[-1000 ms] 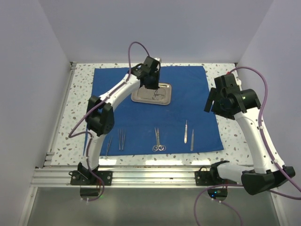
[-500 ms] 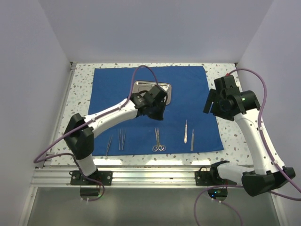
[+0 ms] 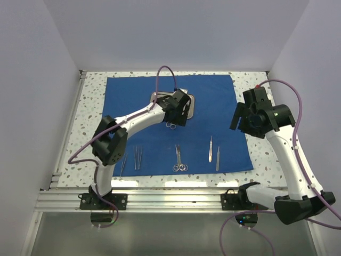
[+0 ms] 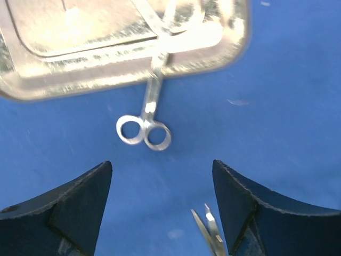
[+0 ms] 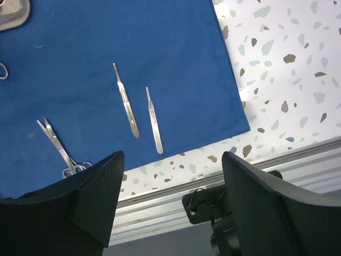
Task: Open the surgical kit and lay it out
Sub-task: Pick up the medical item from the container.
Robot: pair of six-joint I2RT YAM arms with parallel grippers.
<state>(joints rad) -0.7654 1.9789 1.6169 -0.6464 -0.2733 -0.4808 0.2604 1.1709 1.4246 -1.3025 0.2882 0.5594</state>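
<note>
Looks like it's getting close: the blue wrap (image 4: 277, 122) is lying open, scissors (image 5: 57, 144) and scalpel handles (image 5: 126, 101) are sitting under the open, empty right jaws, and the ring-handled forceps (image 4: 152, 90) are hanging half out of the tray (image 4: 53, 85) just ahead of the released left jaws.

Both arms up, jaws parted and empty.
The left arm (image 3: 138, 116) reaches forward, elbow bent, its jaws pointing down and spread wide; the right arm (image 3: 285, 152) stands folded at its side, jaws likewise apart.
</note>
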